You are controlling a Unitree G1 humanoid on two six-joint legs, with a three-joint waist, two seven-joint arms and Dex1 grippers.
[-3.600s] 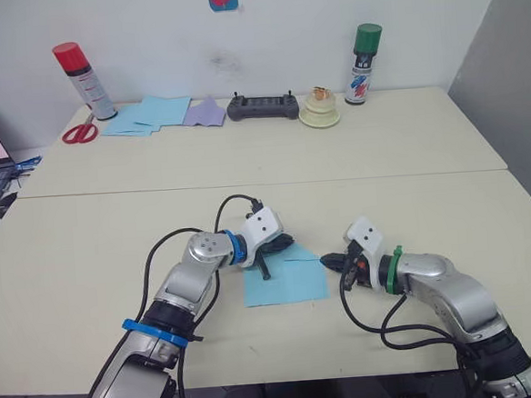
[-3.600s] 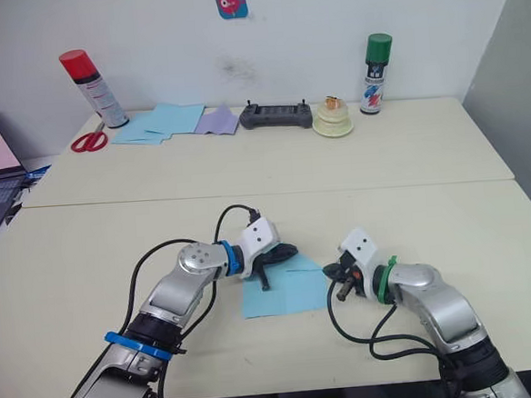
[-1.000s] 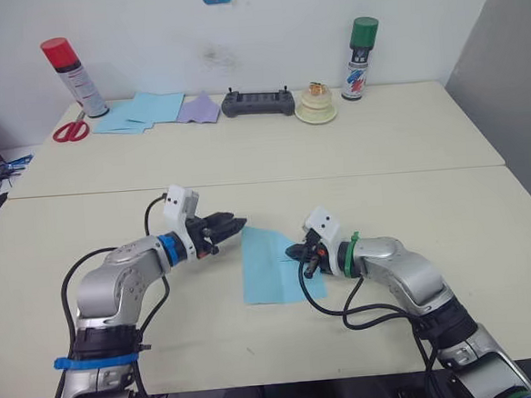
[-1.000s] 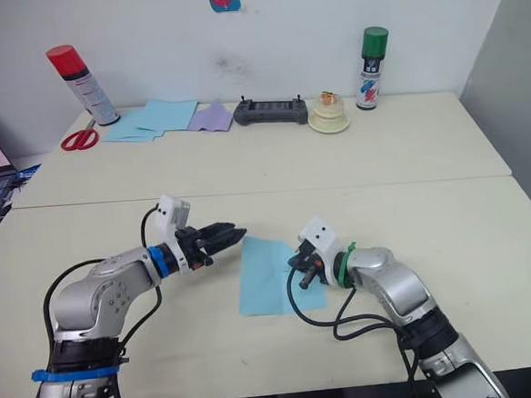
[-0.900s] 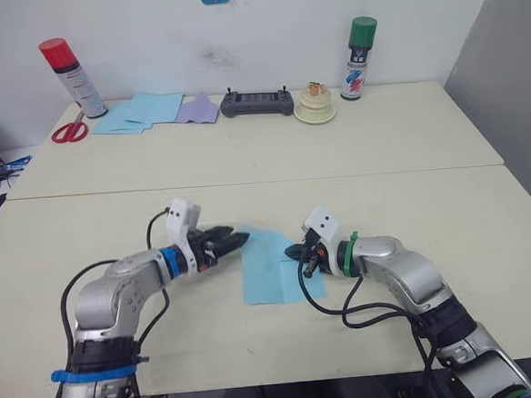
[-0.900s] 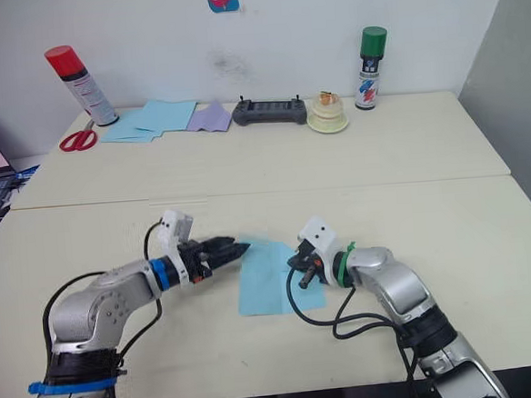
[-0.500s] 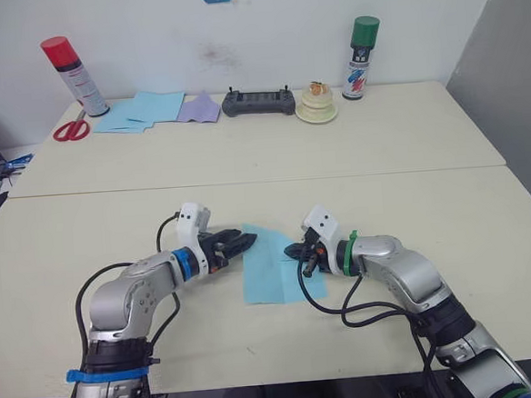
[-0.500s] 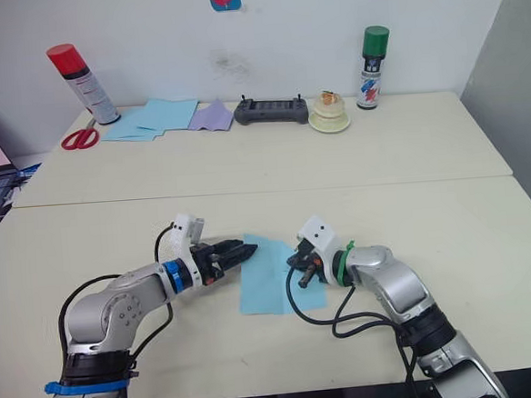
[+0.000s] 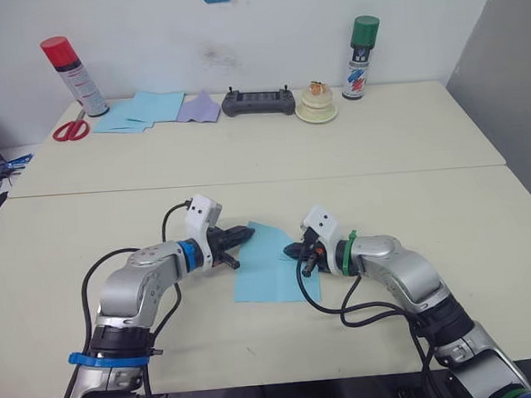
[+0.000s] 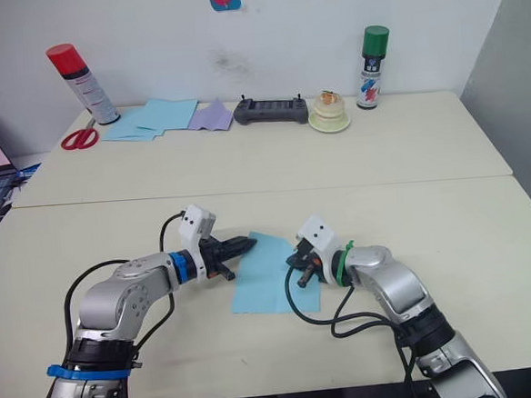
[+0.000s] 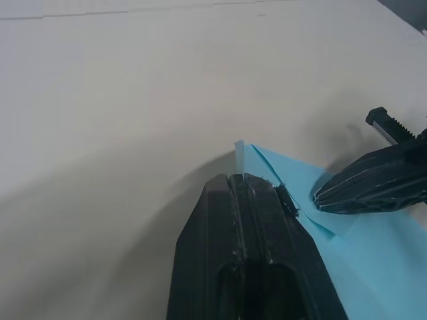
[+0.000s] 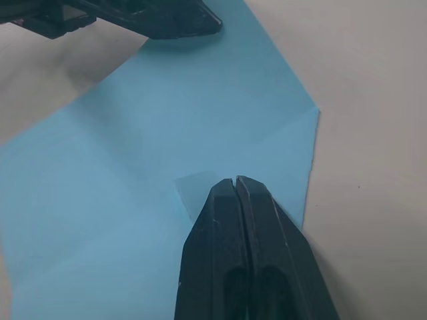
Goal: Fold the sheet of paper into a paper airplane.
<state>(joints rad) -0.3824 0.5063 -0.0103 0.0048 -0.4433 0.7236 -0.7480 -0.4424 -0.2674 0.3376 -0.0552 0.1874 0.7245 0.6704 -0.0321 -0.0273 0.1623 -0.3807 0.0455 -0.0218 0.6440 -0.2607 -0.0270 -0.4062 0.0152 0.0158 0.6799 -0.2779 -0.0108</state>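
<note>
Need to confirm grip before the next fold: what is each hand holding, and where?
Left hand is shut on the sheet of paper at its far-left corner. Right hand is shut on a small flap near its right edge.

Light blue sheet of paper (image 9: 272, 271); black left end effector (image 9: 247, 232); cream table (image 9: 244, 159).

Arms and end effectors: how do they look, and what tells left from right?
Both arms are silver metal with looping black cables and a white block at the wrist. The left arm carries blue rings; the right arm carries a green ring. The left end effector and the right end effector each have two tapered black fingers.
</note>
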